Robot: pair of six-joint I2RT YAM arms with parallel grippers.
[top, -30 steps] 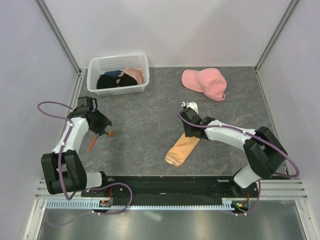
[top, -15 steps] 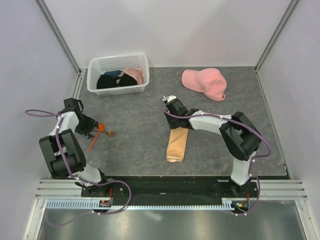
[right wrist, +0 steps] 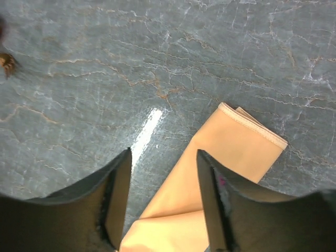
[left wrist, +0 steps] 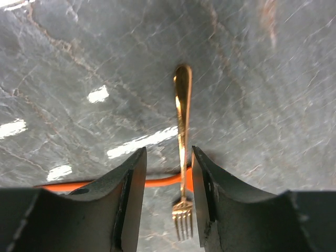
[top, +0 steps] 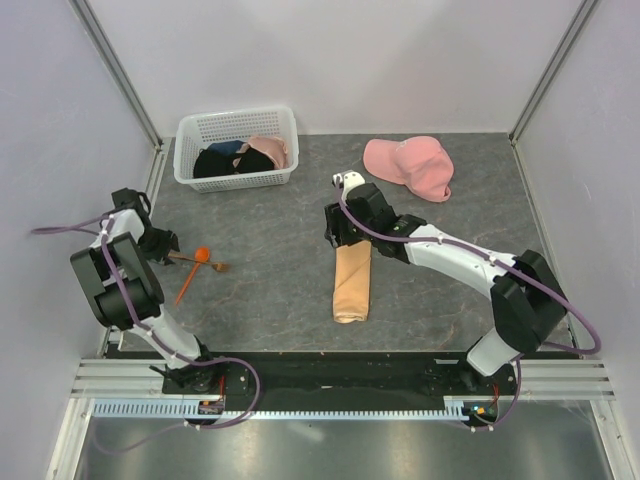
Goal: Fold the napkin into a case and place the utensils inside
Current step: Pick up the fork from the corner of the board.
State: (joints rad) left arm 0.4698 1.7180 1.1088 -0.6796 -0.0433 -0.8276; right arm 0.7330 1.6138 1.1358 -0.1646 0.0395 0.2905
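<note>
The napkin (top: pixel 352 285) is a peach-tan cloth folded into a long narrow strip, lying nearly straight up and down at mid-table. My right gripper (top: pixel 338 236) hovers open over its far end. In the right wrist view the strip (right wrist: pixel 231 152) runs under the open jaws of that gripper (right wrist: pixel 164 157), which hold nothing. The utensils lie at the left: an orange spoon and a brown fork (top: pixel 212 266). My left gripper (top: pixel 163 244) is open beside them. In the left wrist view the fork (left wrist: pixel 182 157) lies between the open jaws of that gripper (left wrist: pixel 168 157), across the orange handle (left wrist: pixel 157 183).
A white basket (top: pixel 237 128) with dark and pink clothes stands at the back left. A pink cap (top: pixel 410 165) lies at the back right. Grey walls close in the table on the left, right and back.
The napkin strip swung from tilted to nearly upright as my right gripper moved left, then the gripper lifted off it. My left gripper drew back to the left of the utensils.
</note>
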